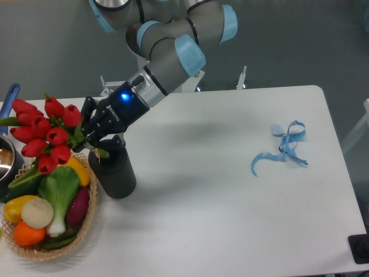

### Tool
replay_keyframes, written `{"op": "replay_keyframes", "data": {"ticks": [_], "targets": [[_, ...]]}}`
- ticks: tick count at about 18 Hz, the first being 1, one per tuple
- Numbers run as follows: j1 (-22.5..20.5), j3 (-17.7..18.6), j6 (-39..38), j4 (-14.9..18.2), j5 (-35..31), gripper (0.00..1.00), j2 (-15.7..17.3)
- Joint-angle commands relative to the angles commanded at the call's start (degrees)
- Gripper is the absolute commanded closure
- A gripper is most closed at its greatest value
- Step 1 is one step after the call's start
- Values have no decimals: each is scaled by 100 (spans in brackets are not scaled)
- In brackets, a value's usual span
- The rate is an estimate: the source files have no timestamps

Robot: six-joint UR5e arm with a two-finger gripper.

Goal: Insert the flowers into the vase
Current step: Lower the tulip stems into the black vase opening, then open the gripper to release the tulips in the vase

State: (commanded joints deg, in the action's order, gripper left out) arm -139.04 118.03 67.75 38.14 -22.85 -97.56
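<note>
The flowers, a bunch of red tulips with green stems, lean out to the left over the wicker basket. My gripper is shut on their stems just above the vase. The vase, a dark ribbed cylinder, stands on the white table right of the basket. The stem ends sit at the vase's mouth, at its left rim; the gripper hides most of the opening, so how deep they reach does not show.
A wicker basket of colourful vegetables stands at the front left, touching the vase's side. A blue-handled pot is at the left edge. A curly light-blue ribbon lies on the table at the right.
</note>
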Motion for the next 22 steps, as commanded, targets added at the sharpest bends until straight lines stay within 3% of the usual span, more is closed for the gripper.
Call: {"op": "replay_keyframes", "data": {"ticks": [5,9,10,11,13,14,15,22], "targets": [[-140,97,370,9,0,92,-79],[-193,246,669,9,-70,77,-132],[-211,264,669,9,-70,61,-132],[-228,282,669,9,-70,39,-123],[-281,317,669,9,-70,20,-114],[-316,352,669,9,-70,5,-106],[-343,378,669,9,-70,0,-88],[-738,712,695,9,-79,0,236]]}}
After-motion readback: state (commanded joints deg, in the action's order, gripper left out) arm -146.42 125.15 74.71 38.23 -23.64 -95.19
